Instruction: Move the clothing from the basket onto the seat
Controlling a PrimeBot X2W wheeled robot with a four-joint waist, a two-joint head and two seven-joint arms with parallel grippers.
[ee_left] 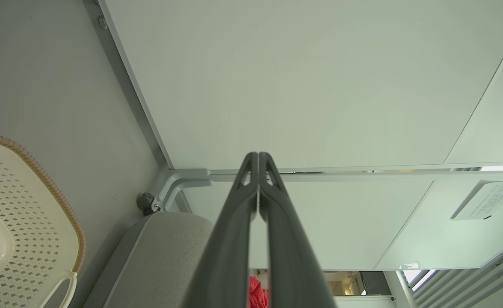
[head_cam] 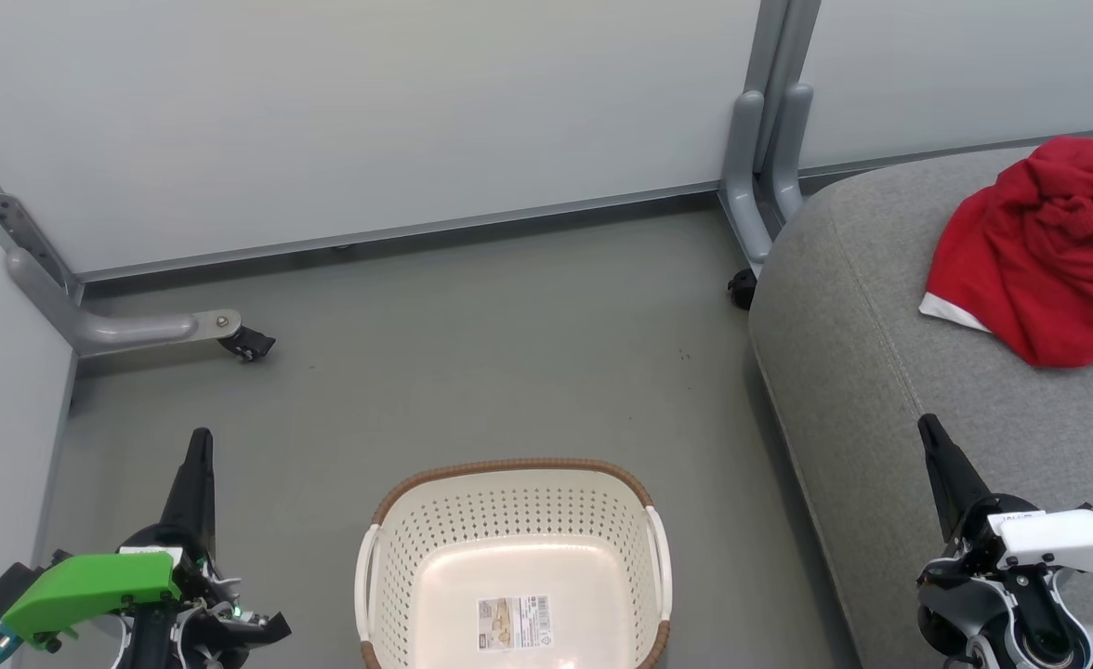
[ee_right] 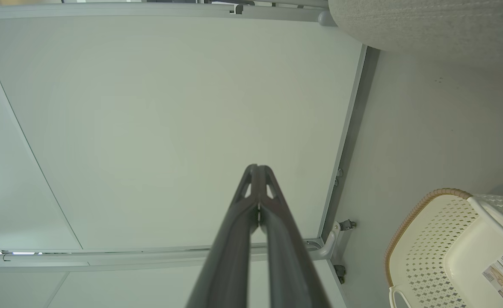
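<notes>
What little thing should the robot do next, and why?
Probably just stop and rest its arms; the job looks done. The basket shows only its paper label inside, the red clothing lies on the grey seat, and the left gripper and right gripper are both shut, holding nothing.

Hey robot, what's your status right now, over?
Left gripper shut, right gripper shut, both empty. Red clothing on the seat; basket shows just its label. Partition caster beside seat's corner.
</notes>
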